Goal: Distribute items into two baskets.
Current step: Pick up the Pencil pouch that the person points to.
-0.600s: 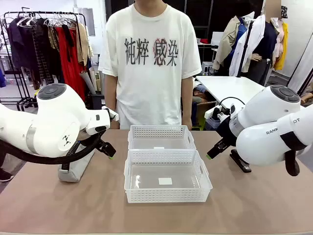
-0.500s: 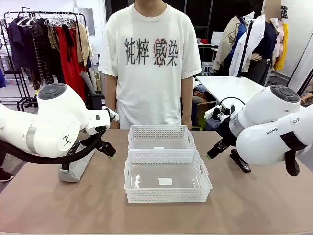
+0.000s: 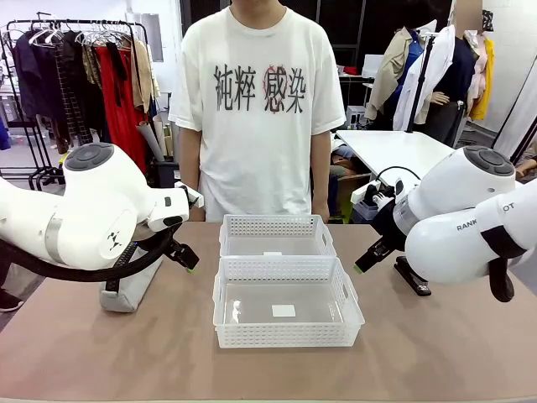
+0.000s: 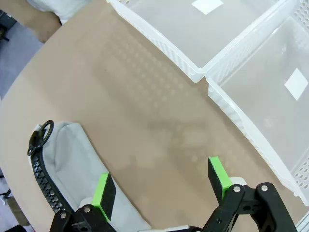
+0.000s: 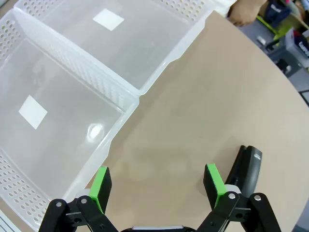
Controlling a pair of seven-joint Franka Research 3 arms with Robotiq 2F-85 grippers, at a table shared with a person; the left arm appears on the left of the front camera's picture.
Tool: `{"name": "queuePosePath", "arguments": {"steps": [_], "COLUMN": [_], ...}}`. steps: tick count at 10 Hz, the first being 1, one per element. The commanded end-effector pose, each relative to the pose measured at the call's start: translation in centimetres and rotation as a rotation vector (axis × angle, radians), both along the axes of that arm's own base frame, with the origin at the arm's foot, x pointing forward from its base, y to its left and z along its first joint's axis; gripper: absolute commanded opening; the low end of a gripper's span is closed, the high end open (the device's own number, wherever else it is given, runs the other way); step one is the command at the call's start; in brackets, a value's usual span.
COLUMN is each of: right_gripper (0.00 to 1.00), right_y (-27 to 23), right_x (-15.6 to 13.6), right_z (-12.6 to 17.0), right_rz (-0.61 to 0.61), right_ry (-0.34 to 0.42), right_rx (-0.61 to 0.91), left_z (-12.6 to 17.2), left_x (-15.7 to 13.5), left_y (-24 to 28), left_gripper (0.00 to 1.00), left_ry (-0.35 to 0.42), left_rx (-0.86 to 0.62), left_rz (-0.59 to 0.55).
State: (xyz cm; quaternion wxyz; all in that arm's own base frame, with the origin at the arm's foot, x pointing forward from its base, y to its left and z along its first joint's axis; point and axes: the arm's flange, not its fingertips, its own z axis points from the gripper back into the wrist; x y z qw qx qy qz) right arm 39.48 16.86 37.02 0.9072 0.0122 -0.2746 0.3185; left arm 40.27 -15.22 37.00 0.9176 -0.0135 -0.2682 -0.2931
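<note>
a: where is the grey pouch?
b: on the bench at the robot's left, zipper side up, apart from the 2 baskets. the left arm covers part of it in the front view.
a: and the black stapler?
b: flat on the bench at the robot's right, off the baskets' right side.
a: the baskets?
b: mid-bench, end to end and touching. one basket is nearer the robot and the other basket is on the far side. each has a white label on its floor.
a: the left hand?
b: released, jaws wide, grasping nothing. it hangs over bare bench just beside the pouch, and 1 green pad overlaps the pouch's edge in the left wrist view.
a: the right hand?
b: released too, jaws wide and empty, over the bench between the nearer basket's wall and the stapler, which lies just outside 1 finger.
a: anyone else?
b: a person stands at the far side, behind the farther basket.
</note>
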Motion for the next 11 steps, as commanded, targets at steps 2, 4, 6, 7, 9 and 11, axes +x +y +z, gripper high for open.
{"name": "queuePosePath", "arguments": {"steps": [2,4,6,7,9,11], "right_gripper": [1.0,1.0,1.0,1.0,1.0,1.0], "right_y": [-0.01,-0.01,-0.01,-0.01,-0.01,-0.01], "right_x": [0.0,0.0,0.0,0.0,0.0,0.0], "right_z": [0.01,0.01,0.01,0.01,0.01,0.01], "right_rz": [0.0,0.0,0.0,0.0,0.0,0.0], "right_ry": [0.0,0.0,0.0,0.0,0.0,0.0], "right_rx": [0.001,0.001,0.001,0.001,0.001,0.001], "left_z": [0.01,0.01,0.01,0.01,0.01,0.01], "left_x": [0.0,0.0,0.0,0.0,0.0,0.0], "left_y": [0.01,0.01,0.01,0.01,0.01,0.01], "left_gripper": [1.0,1.0,1.0,1.0,1.0,1.0], "left_ry": [0.0,0.0,0.0,0.0,0.0,0.0], "left_rx": [0.0,0.0,0.0,0.0,0.0,0.0], "left_rz": [0.0,0.0,0.0,0.0,0.0,0.0]}}
